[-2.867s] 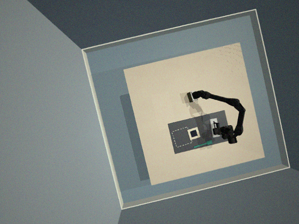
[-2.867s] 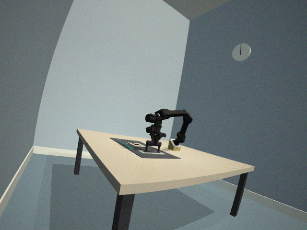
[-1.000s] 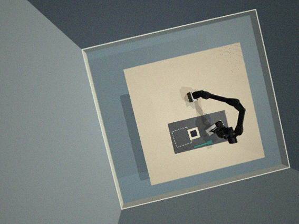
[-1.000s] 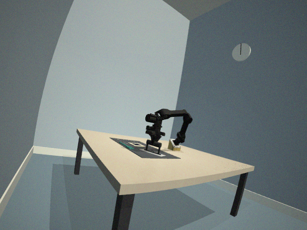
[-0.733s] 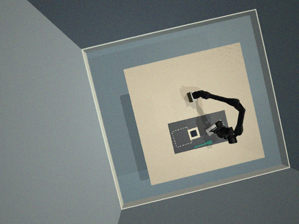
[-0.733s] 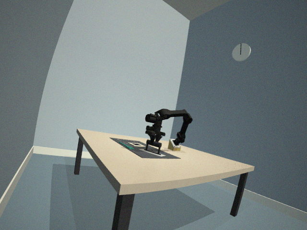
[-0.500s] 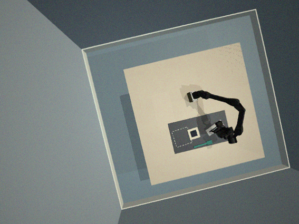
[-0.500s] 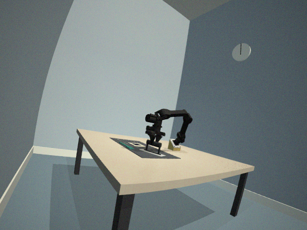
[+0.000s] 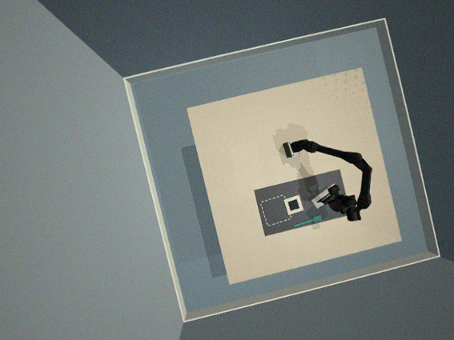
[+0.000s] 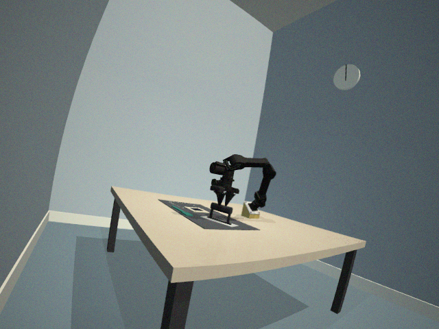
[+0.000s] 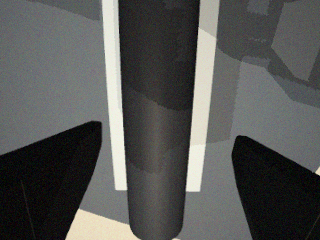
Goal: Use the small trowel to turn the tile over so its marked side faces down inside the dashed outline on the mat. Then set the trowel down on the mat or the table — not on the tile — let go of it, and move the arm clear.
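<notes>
The trowel (image 9: 317,202) (image 10: 221,208) (image 11: 157,125) has a pale flat blade and a dark bar handle on two posts. It stands blade down on the dark mat (image 9: 277,191) (image 10: 212,225). My gripper (image 10: 223,205) (image 11: 168,139) is open, with its fingertips on either side of the handle and a gap at each side in the wrist view. The tile (image 9: 293,204) (image 10: 195,209), cream with a dark square on top, lies flat across the right side of the dashed outline (image 9: 267,224). My arm hides part of the trowel in the top view.
A teal tool (image 9: 317,218) (image 10: 183,211) with a long thin handle and small square blade lies along the mat's edge, beside the tile and trowel. The arm's base (image 9: 288,149) (image 10: 250,210) stands on the table beyond the mat.
</notes>
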Robot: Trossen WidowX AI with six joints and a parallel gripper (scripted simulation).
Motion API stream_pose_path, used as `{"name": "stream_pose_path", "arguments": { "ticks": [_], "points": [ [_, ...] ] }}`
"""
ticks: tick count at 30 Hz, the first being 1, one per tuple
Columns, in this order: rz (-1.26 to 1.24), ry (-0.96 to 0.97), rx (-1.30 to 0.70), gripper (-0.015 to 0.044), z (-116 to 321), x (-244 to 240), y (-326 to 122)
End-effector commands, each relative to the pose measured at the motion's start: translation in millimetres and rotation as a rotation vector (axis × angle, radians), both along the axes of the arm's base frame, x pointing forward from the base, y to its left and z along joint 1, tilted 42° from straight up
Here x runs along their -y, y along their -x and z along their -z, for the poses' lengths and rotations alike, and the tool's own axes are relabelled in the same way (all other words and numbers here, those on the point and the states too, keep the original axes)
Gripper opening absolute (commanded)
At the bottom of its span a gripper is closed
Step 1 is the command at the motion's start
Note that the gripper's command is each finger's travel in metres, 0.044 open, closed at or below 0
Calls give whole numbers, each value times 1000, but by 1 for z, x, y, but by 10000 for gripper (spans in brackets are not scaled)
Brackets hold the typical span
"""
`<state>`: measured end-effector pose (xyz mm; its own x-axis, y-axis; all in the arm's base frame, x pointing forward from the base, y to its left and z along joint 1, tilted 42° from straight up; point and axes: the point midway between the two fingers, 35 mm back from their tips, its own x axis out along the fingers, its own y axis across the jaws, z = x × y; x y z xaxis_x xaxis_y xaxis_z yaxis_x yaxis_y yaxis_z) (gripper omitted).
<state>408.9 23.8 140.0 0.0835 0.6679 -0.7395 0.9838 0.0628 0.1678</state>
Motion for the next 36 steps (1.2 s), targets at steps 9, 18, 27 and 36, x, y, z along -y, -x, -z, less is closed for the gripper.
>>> {"name": "stream_pose_path", "arguments": {
  "ticks": [9, 18, 27, 36],
  "points": [
    [-38, 11, 50, 270, -17, 15, -1],
    [-52, 13, 62, 270, -13, 12, -3],
    [-52, 13, 63, 270, -2, 2, -5],
    [-52, 12, 63, 270, 9, -7, -6]
  ]
}}
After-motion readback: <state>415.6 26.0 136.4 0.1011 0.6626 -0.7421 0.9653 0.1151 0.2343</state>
